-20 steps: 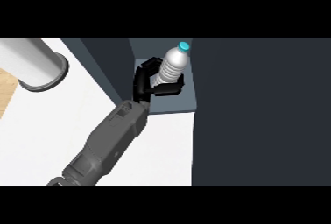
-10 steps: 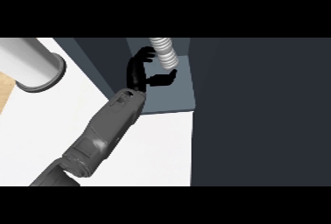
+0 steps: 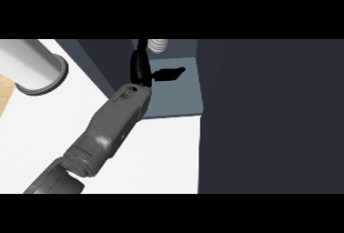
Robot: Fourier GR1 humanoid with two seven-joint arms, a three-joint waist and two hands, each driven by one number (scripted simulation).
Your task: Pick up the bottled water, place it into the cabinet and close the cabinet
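The bottled water (image 3: 158,44) is in the air above the back of the cabinet's grey-blue shelf (image 3: 178,98); only its ribbed clear body shows, cut off by the view's top. My left hand (image 3: 139,68) reaches into the cabinet from the lower left. Its fingers (image 3: 138,57) stretch straight up just left of the bottle, and its thumb (image 3: 168,73) sticks out to the right below the bottle, apart from it. The hand is open and holds nothing. My right hand is out of view.
The cabinet's dark door or front (image 3: 275,118) fills the right side of the view. A pale metal cylinder (image 3: 33,66) stands at the upper left on the white counter (image 3: 161,154). A strip of wooden surface (image 3: 5,93) shows at the far left.
The bottle has gone deeper into the cabinet, towards the view's top. My fingers, curled round it before, have straightened and let it go.
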